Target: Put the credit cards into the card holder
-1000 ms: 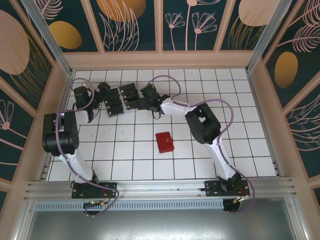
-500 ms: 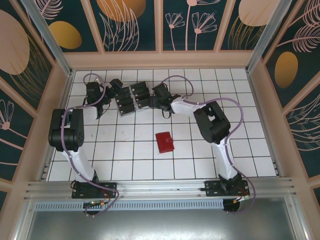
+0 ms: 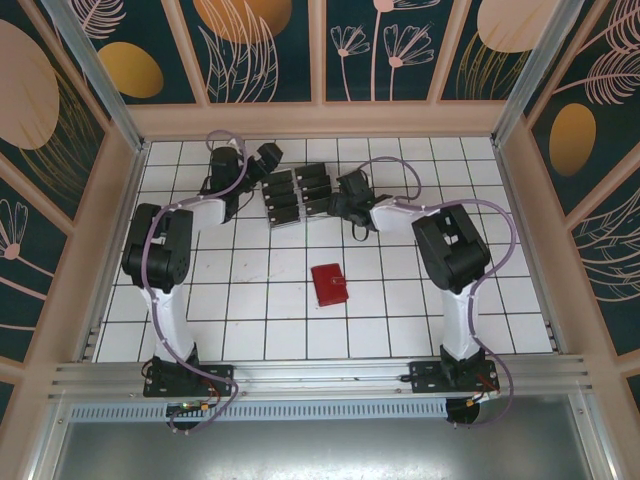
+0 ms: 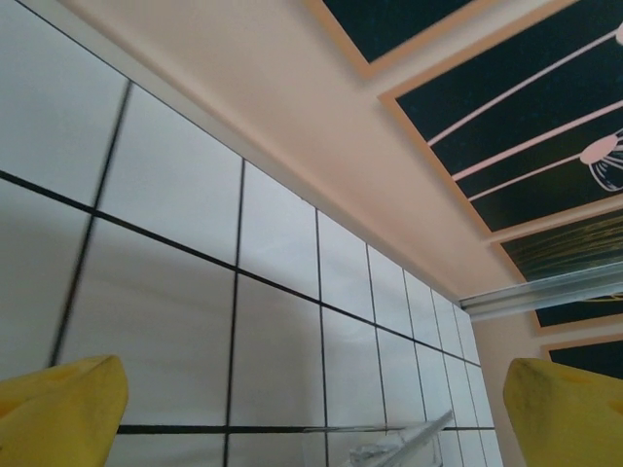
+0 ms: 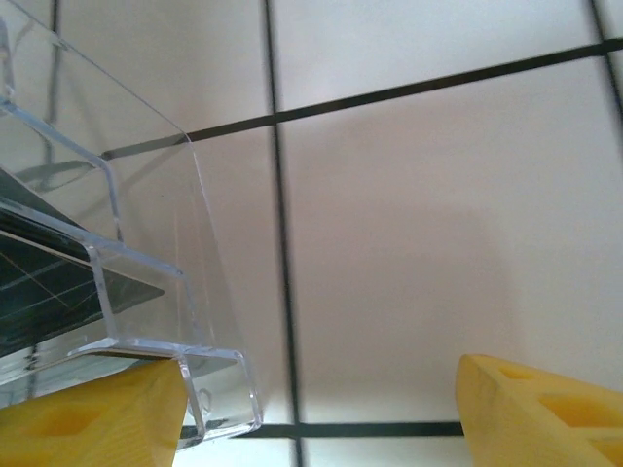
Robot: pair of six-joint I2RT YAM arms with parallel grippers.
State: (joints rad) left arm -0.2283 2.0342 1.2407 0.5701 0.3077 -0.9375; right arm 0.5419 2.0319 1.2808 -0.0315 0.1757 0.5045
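Sliding the card rack to the right | right gripper (image 5: 321,389) jaws are gaping, empty, just right of the clear rack (image 5: 146,243), where the credit cards (image 5: 39,282) are sitting | left gripper (image 4: 311,413) is gaping too | card holder (image 3: 329,285) is lying nearer, well apart | probably needing: shifting the rack further right, pinching one card only.

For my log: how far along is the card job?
Done: nothing visible. The thin black cards sit in the clear plastic rack; the small red folding wallet lies apart. In hand: left gripper and right gripper open, empty, near the rack. Remaining: every card.
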